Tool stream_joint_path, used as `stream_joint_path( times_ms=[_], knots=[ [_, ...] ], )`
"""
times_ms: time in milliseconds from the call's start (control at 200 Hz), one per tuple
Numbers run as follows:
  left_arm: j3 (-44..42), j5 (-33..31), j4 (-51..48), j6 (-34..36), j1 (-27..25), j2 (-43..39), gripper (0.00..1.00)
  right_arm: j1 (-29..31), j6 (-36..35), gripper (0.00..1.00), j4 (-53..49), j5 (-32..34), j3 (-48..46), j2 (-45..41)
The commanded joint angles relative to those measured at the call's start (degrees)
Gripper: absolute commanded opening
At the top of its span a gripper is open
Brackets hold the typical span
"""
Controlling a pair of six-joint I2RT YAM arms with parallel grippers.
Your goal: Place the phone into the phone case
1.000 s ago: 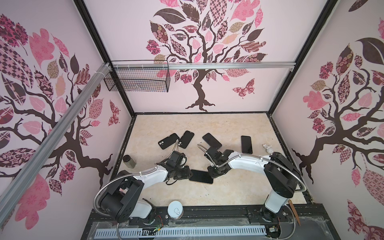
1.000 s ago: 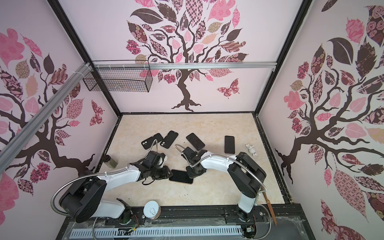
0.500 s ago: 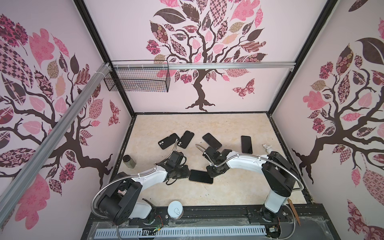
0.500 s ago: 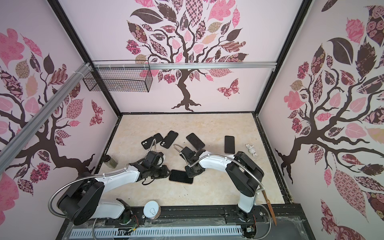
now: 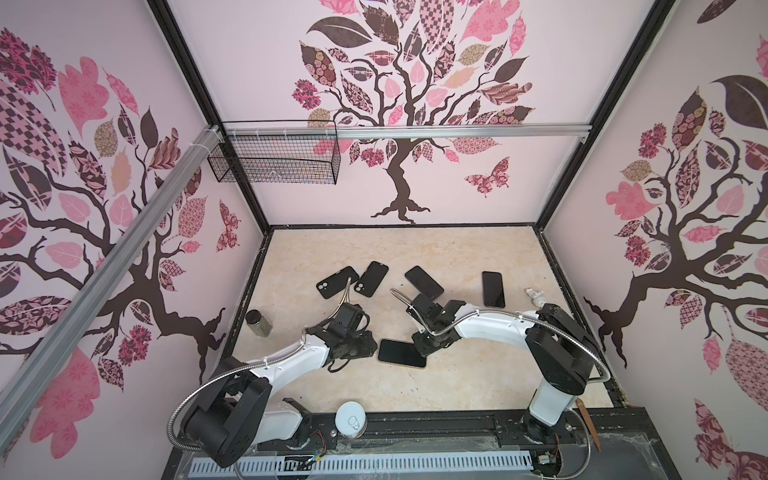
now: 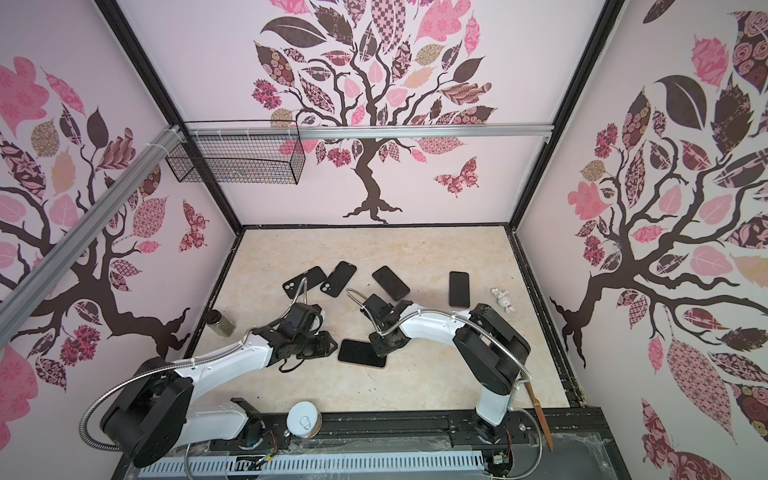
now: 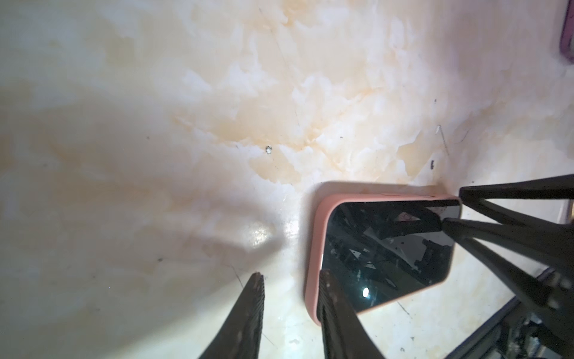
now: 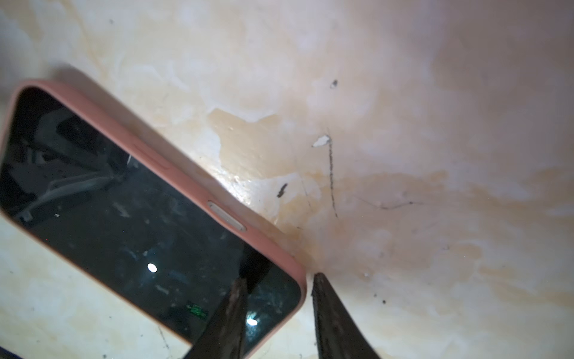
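A phone [image 5: 401,353] [image 6: 361,353] with a dark screen lies flat at the table's front middle, seated in a pink phone case [image 7: 316,248] [image 8: 174,174] whose rim frames the screen [image 7: 388,248]. At the case's left end my left gripper [image 7: 292,278] [image 5: 372,347] is open, one finger over the case's rim and the other over bare table. My right gripper [image 8: 279,278] [image 5: 424,350] is open at the right end, straddling a corner of the case. One of its fingers is over the screen, the other just outside the corner.
Several black phones and cases [image 5: 371,278] lie farther back, one [image 5: 493,289] off to the right. A small jar [image 5: 257,322] stands at the left edge, a white can [image 5: 351,419] at the front rail, and a white figurine [image 5: 536,296] at the right. A wire basket [image 5: 274,158] hangs on the back wall.
The right gripper's jaws have spread apart at the case's corner. The left arm has shifted slightly. The phone in its case lies where it was.
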Motion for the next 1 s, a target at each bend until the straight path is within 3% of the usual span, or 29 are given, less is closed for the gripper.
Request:
stream_joint_path(
  times_ms=[0,195,345,585,710,990],
  knots=[
    [-1.13,-2.35,-2.52,0.11,1.38,-3.26,0.37,0.19,-6.26,0.57,-2.76,-1.43,0.88,-1.04],
    [-3.58,-5.34,-4.24,-1.62,5.32,-11.57,0.52,0.19,-20.05,0.85,-1.13,-4.85,1.26,-4.59],
    [-4.61,-10.46,-7.1,-3.27,6.61,-17.47,0.63,0.53,-25.56,0.99,1.28,-6.9,0.46,-6.46],
    [-4.65,-19.71,-12.37,-5.74,6.94,-24.26,0.72,1.85,-34.95,1.0,1.64,-10.62,1.72,-3.33],
    [-5.53,-22.02,-13.37,-6.45,7.05,-27.15,0.81,2.92,-37.14,1.0,1.45,-9.77,2.63,-1.74],
    [-6.48,-23.76,-13.99,-8.04,7.16,-28.83,0.82,7.37,-39.58,1.0,0.42,-3.4,4.28,2.91]
  ],
)
